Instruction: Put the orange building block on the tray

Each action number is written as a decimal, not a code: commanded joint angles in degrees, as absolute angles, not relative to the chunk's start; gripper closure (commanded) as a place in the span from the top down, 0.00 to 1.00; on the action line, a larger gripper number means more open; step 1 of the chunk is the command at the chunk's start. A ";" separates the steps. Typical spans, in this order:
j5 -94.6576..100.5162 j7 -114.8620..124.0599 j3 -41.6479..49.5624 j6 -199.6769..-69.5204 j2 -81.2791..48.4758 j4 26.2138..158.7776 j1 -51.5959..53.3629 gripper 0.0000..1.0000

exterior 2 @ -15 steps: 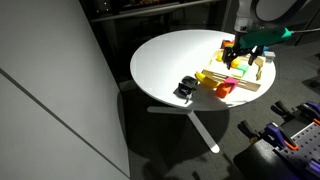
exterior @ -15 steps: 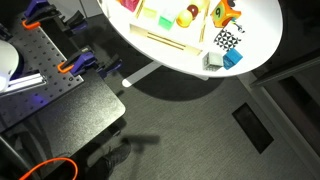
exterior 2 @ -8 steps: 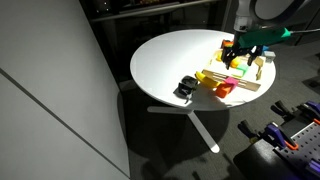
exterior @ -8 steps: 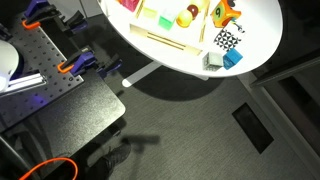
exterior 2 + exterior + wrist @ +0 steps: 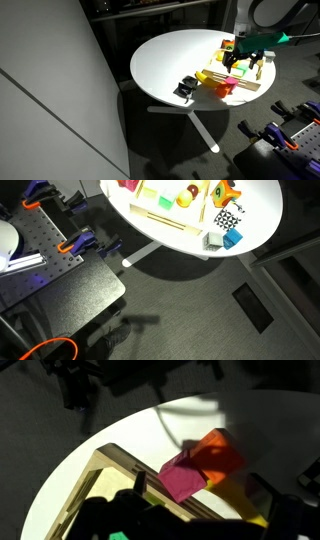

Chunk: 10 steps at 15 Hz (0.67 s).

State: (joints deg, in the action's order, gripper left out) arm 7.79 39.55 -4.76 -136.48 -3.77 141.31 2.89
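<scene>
The orange building block sits on the white round table just past the short end of the tray. It shows in one exterior view, small beside the gripper. In the wrist view the orange building block touches a magenta block at the tray's wooden rim. My gripper hovers over this end of the tray. Its fingers stand apart, dark at the frame's bottom corners, and hold nothing that I can see.
A black-and-white checkered block, a blue cube and a grey block lie on the table beside the tray. A red-and-yellow rounded piece and several other blocks lie in the tray. Clamps and a metal bench stand below.
In an exterior view the gripper has moved down slightly. The blocks and the tray have not moved.
</scene>
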 commanded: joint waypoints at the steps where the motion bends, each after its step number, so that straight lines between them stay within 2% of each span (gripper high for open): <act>1: 12.36 45.73 -3.25 -138.61 -5.93 141.42 4.18 1.00; 10: 20.34 58.14 -0.24 -144.33 -12.32 139.59 8.23 1.00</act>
State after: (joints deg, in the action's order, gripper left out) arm 17.08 53.56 -2.11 -142.46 -10.43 140.94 6.53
